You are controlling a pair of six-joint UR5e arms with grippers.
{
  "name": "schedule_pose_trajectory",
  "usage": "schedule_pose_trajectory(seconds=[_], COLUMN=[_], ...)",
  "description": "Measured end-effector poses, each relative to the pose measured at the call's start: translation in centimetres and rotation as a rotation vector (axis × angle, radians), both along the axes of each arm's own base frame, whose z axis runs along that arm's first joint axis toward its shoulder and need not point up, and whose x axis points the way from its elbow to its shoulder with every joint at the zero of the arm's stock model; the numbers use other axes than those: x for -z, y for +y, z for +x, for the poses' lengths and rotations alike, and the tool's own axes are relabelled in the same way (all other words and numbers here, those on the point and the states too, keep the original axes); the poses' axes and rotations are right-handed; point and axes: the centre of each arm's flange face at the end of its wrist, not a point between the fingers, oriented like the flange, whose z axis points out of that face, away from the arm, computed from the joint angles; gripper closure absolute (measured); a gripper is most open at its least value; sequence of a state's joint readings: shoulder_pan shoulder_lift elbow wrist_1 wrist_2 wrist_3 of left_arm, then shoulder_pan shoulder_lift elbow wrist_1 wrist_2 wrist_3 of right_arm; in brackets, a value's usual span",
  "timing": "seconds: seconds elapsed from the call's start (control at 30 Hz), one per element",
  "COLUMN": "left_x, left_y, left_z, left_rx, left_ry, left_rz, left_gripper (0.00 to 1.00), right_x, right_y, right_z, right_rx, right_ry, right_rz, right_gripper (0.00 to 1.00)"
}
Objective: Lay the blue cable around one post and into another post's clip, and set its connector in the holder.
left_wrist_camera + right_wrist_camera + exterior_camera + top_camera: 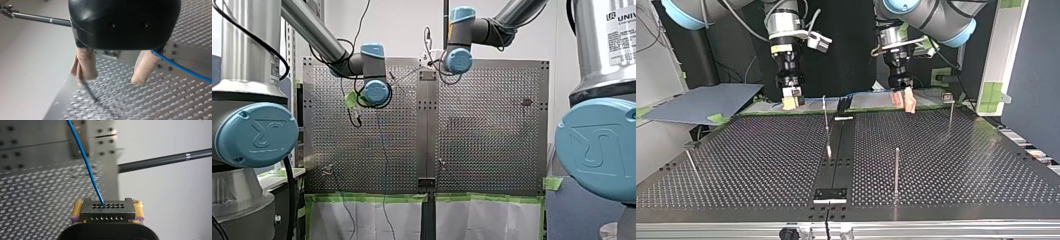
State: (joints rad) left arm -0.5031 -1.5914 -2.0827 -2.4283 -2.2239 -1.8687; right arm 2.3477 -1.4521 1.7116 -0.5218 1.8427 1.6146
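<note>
In the right wrist view a black connector with rows of small holes sits between my right gripper's yellow pads, which are shut on it. The blue cable runs from its face out over the perforated plate. In the top view my right gripper hangs at the table's far edge, left of centre. My left gripper stands open with beige padded fingers just above the plate; the blue cable passes beside one finger, untouched. A thin post stands under the other finger.
Thin upright posts stand on the plate in the top view: one near the centre strip, one nearer the camera, one far right, one at the left edge. A black holder block sits on the centre strip at the near edge.
</note>
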Motion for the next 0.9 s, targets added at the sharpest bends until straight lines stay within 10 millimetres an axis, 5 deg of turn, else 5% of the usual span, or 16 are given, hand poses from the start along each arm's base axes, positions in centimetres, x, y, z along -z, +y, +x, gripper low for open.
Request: schedule_pose_trajectory(seconds=[0.2,0.4,0.9], left_x=[-3.8,-7.5,-17.0], left_y=[1.3,2.6,6.8], left_z=[1.3,2.3,4.0], left_rx=[-0.009,-0.008,-0.009], left_ry=[-0.047,-0.095,-0.204], left_rz=[-0.032,-0.054,-0.059], left_gripper=[0.0,0.0,0.0], right_x=[-4.7,-7.3,-7.3], right_y=[0.6,0.5,-2.1], right_z=[-0.6,-0.7,1.6], right_rx=[-0.01,-0.011,-0.024], right_ry=[-0.029,-0.033,0.052], right_rz=[-0.04,-0.049,0.005], right_gripper=[1.0,1.0,1.0])
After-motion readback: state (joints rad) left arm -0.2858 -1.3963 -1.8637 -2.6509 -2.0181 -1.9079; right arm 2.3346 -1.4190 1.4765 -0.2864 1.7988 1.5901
